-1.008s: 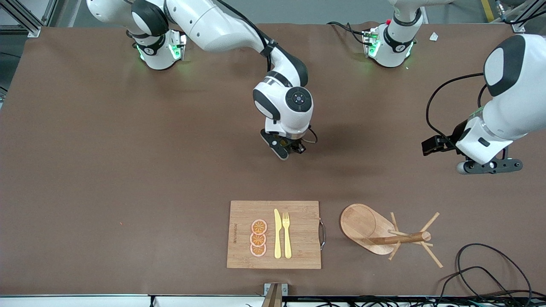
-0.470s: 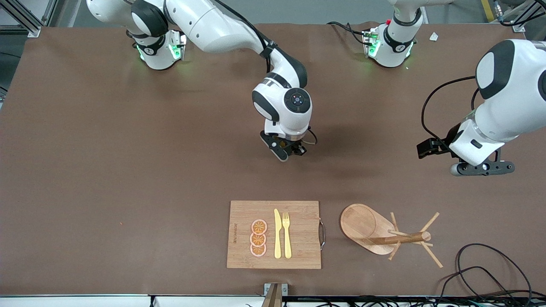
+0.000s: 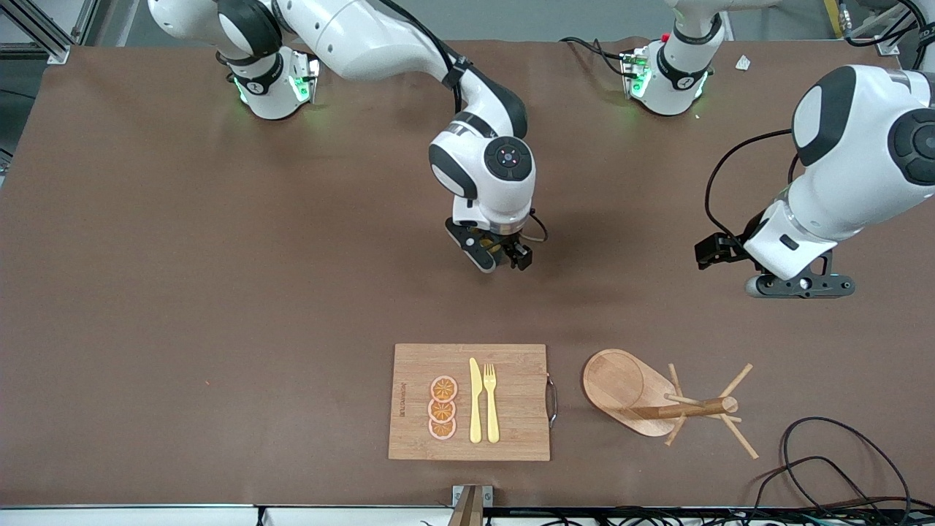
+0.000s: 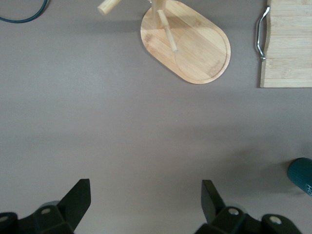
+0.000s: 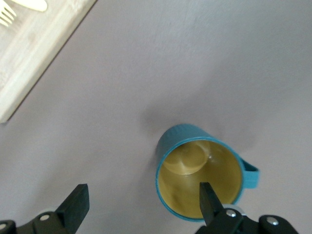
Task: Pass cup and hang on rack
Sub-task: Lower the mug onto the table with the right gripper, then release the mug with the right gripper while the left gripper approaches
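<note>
The cup (image 5: pixel 200 170) is teal with a yellow inside and stands upright on the brown table, its handle (image 5: pixel 251 175) sticking out sideways. My right gripper (image 5: pixel 142 195) hangs open just above it, one finger (image 5: pixel 209 200) over the cup's mouth and the other over bare table, gripping nothing. In the front view this gripper (image 3: pixel 500 257) covers the cup at mid-table. My left gripper (image 3: pixel 800 285) is open over bare table toward the left arm's end, and the cup (image 4: pixel 302 178) shows at the edge of its wrist view. The wooden rack (image 3: pixel 657 402) stands near the front camera.
A bamboo cutting board (image 3: pixel 511 431) lies beside the rack, holding orange slices (image 3: pixel 443 408), a yellow knife (image 3: pixel 475 402) and a fork (image 3: pixel 491 402). Black cable (image 3: pixel 825 453) loops at the table corner toward the left arm's end.
My right gripper has opened and let go of the cup, which now stands free on the table. The left arm has swung toward the middle of the table.
</note>
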{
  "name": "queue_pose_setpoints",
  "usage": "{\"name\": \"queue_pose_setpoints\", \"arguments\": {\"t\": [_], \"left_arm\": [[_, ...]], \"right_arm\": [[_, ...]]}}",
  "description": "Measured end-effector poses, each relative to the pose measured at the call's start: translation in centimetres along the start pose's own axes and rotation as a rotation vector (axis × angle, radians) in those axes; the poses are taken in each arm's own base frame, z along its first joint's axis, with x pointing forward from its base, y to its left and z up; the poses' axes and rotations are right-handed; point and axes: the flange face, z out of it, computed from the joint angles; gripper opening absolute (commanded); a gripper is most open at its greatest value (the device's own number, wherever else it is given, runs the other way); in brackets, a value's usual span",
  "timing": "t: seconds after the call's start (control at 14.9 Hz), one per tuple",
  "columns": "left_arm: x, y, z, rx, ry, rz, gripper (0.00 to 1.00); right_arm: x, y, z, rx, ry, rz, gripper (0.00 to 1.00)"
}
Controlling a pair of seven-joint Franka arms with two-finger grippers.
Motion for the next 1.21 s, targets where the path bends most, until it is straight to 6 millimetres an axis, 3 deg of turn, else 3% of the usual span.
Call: {"name": "queue_pose_setpoints", "arguments": {"t": [0.13, 0.27, 0.47, 0.6, 0.87, 1.01, 1.21], "left_arm": [[-0.2, 0.9, 0.0, -0.003, 0.0, 0.015, 1.0], [-0.5, 2.1, -0.2, -0.005, 0.001, 0.032, 1.0], [-1.7, 4.3, -0.7, -0.005, 0.006, 0.033, 1.0], [-3.1, 6.6, -1.1, -0.002, 0.007, 0.026, 1.0], [-7.5, 13.9, -0.4, 0.075, 0.018, -0.006, 1.0], [-10.2, 18.7, 0.5, 0.123, 0.04, -0.043, 1.0], [-14.2, 24.6, 1.7, 0.149, 0.069, -0.101, 1.0]], "right_arm": [[2.3, 0.1, -2.2, -0.02, 0.002, -0.05, 1.0], [6.0, 0.6, -5.0, -0.058, 0.0, -0.161, 1.0], [14.1, 2.1, -10.2, -0.08, -0.011, -0.358, 1.0], [19.9, 4.2, -13.1, -0.088, 0.003, -0.49, 1.0], [29.1, 10.2, -18.0, -0.101, 0.002, -0.692, 1.0], [31.7, 13.9, -20.4, -0.098, -0.009, -0.747, 1.0], [33.7, 19.6, -23.3, -0.091, -0.019, -0.822, 1.0]]}}
